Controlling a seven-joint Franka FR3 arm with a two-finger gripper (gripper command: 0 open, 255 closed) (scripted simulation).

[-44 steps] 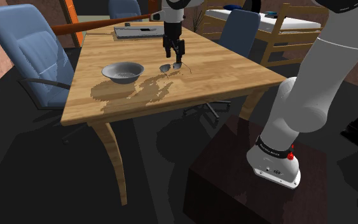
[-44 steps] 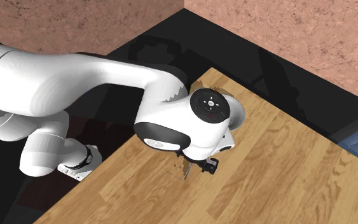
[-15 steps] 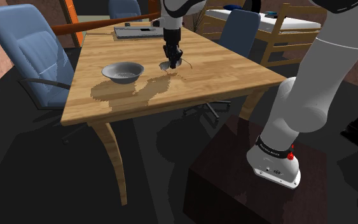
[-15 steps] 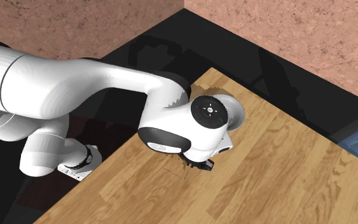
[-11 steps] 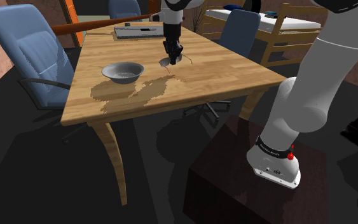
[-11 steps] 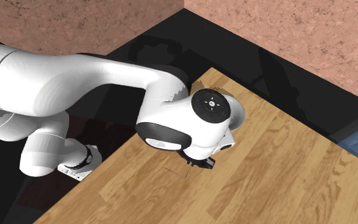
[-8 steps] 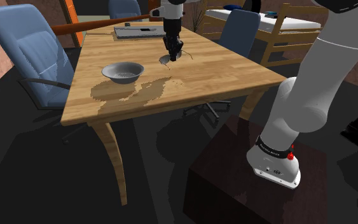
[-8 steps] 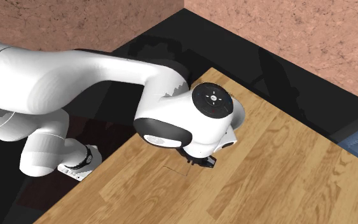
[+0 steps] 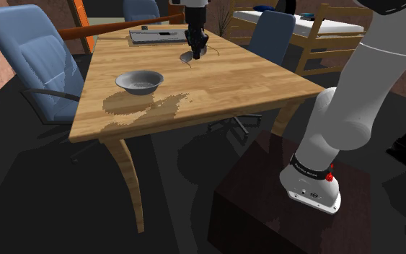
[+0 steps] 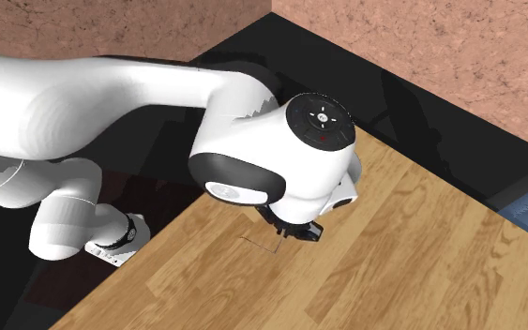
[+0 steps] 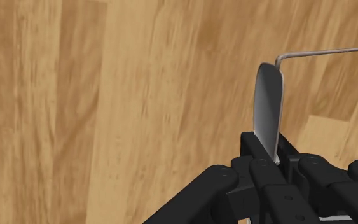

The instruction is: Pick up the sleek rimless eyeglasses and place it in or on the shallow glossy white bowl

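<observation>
Between the fingers [image 11: 252,147]: eyeglasses [image 11: 268,108], one grey lens seen edge-on and clamped at its lower end, thin wire temple bending off sideways beyond the fingertips. Fingers drawn narrow, both pads against the lens, so the grip is on the eyeglasses. Below/beyond the fingers in wrist view is plain wood-grain table [image 11: 107,95], w/ a gap btwn lens and surface. Shoulder view: fingers [image 9: 195,45] point down over the far half of the table [image 9: 252,72], eyeglasses [image 9: 188,56] hanging just under them, off the wood. Bowl [image 9: 120,79], shallow, reads grey, sits on the table to the shoulder view's left of the fingers and nearer the camera, apart from the eyeglasses, nothing in it. Flat grey slab [image 9: 154,34] lies on the table beyond the fingers. Blue chair [image 9: 35,58] stands past the bowl side of the table. Second exterior view: wrist housing covers most of the fingers [image 10: 294,231].
</observation>
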